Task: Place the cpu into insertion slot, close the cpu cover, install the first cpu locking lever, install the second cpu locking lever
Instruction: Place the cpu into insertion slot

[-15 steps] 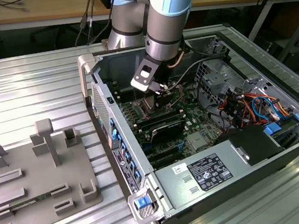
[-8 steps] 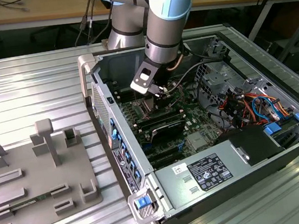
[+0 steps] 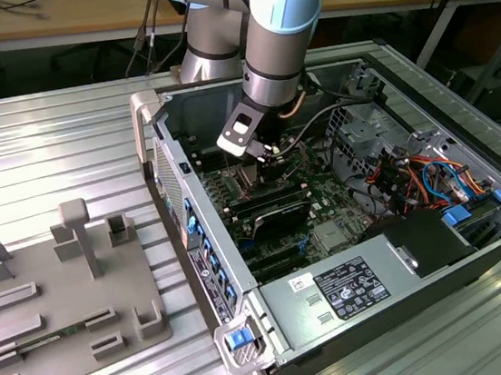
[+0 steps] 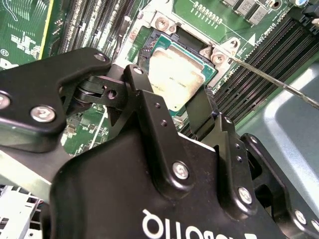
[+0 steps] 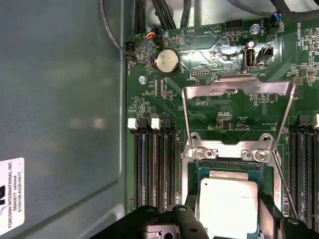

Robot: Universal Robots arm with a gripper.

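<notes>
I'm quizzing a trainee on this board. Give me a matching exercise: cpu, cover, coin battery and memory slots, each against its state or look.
1 cpu
2 cover
3 coin battery
4 memory slots

A long, black
B swung open
C round, silvery
D in the socket

Pairs: 1-D, 2-B, 3-C, 4-A
</notes>
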